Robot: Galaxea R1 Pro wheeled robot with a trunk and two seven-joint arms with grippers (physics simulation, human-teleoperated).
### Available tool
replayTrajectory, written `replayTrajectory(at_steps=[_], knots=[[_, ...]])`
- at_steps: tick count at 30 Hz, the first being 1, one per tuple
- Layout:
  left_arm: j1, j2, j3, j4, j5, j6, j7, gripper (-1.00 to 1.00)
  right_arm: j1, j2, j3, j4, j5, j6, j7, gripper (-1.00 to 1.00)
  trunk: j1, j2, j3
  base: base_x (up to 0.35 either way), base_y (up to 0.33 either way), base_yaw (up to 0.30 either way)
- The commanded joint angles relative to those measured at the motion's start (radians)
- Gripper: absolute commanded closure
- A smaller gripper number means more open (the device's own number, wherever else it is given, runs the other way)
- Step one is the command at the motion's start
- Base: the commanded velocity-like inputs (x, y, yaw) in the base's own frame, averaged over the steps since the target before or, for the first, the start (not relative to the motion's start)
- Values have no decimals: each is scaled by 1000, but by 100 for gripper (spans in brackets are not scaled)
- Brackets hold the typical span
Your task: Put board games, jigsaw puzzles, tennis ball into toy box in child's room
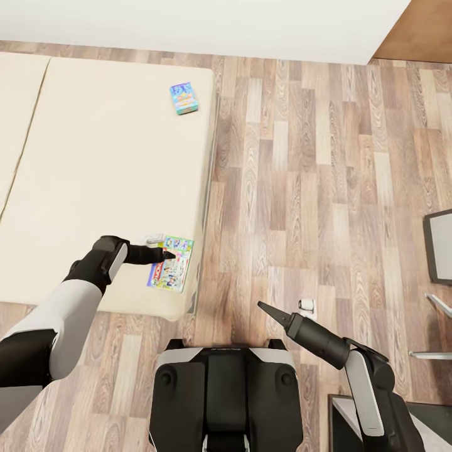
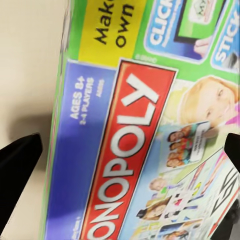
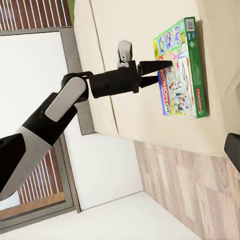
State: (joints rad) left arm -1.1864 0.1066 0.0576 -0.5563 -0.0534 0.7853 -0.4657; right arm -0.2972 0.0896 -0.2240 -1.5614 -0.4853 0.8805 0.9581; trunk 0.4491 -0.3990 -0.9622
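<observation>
— What is the surface like where the left hand (image 1: pixel 168 254) is working?

— A plain cream mattress, matte and smooth, on the bed (image 1: pixel 94 163), with a thin grey frame edge along its side. Beyond it the floor (image 1: pixel 314 188) is wood plank with strong grain, and a white wall (image 1: pixel 207 25) runs across the far side.

— And the game boxes?

— Two flat rectangular printed boxes. The MONOPOLY box (image 1: pixel 171 263) lies flat near the bed's near corner, glossy, green-edged, with a red logo band, a blue panel and printed faces. A smaller, blue-toned box (image 1: pixel 184 98) lies flat near the far edge of the mattress, well apart from the first.

— Where does the MONOPOLY box sit against the left hand?

— Directly under it. In the left wrist view the lid fills the space between the two dark fingertips (image 2: pixel 17 175), which stand wide apart, one over the mattress beside the box's green edge, the other over the printed lid. From the right wrist view the black tapered fingers (image 3: pixel 162 65) reach over the box's top face. I cannot tell whether they touch it.

— And the right hand (image 1: pixel 267 309)?

— It hangs over the floor, off the bed's corner, a dark pointed shape holding nothing; whether it is open or closed I cannot tell.
</observation>
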Motion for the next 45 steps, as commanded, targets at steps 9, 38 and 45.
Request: replayTrajectory(at_steps=[9, 38, 45], knots=[[1, -1, 4, 10, -8, 5, -5, -100, 0, 1, -2, 0, 1, 5, 4, -100, 1, -1, -1, -10, -32, 0], [54, 2, 12, -77, -45, 11, -4, -100, 0, -13, -6, 1, -9, 5, 9, -100, 1, -1, -1, -4, -20, 0], [55, 3, 12, -77, -46, 11, -4, -100, 0, -13, -6, 1, -9, 5, 10, -100, 1, -1, -1, 0, 0, 0]])
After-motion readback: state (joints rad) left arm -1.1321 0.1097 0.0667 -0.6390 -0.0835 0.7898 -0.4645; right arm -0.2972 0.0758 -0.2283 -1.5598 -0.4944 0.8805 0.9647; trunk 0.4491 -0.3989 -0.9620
